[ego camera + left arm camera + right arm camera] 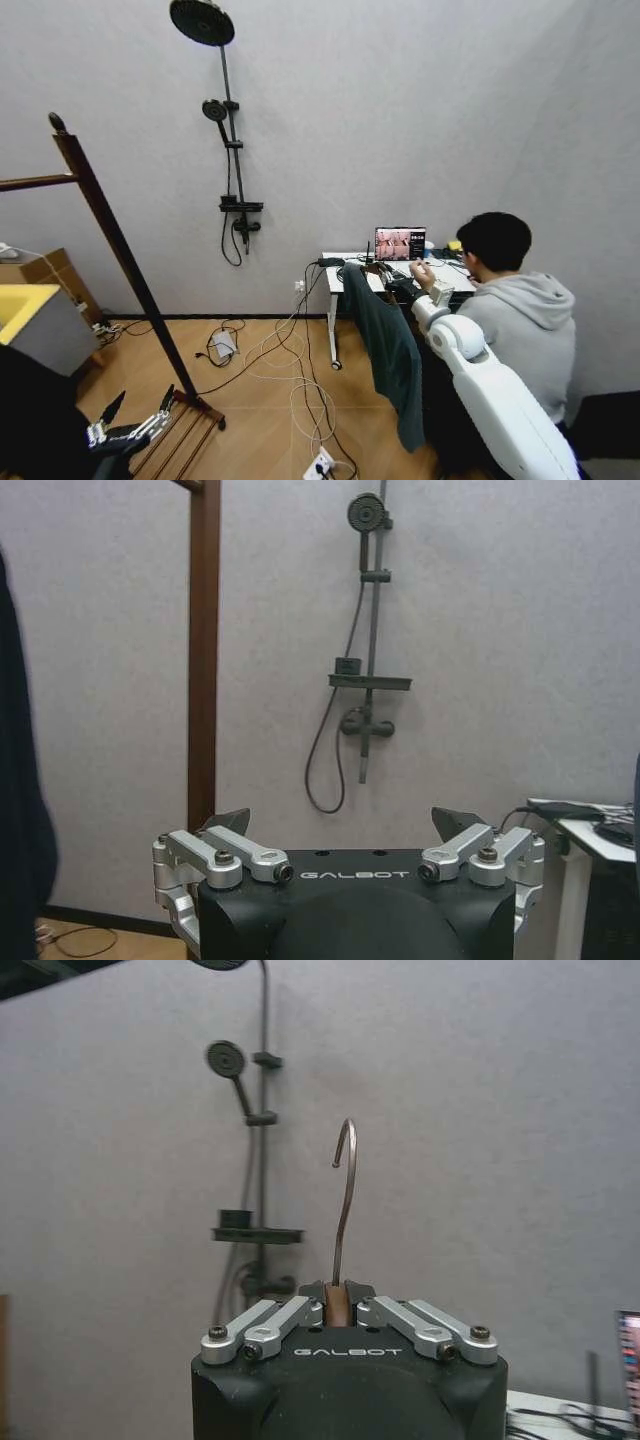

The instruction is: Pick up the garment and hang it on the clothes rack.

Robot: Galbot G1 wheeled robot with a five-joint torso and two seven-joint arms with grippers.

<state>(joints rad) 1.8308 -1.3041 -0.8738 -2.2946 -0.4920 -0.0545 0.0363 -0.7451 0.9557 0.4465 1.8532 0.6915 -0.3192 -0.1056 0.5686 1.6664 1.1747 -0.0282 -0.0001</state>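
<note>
The dark teal garment hangs free above the floor, right of centre and in front of a desk. My right gripper is shut on the hanger's neck, and the thin hanger hook rises straight up from between its fingers. In the head view the right gripper sits at the garment's top, at the end of my white right arm. The clothes rack stands at the left, a leaning dark wooden post with a ball top and a thin crossbar. My left gripper is open, low beside the rack's foot.
A white desk with a laptop stands behind the garment. Cables and a power strip lie on the wooden floor. A shower fixture hangs on the grey wall. A yellow-topped box sits at the left. Dark cloth hangs close by my left gripper.
</note>
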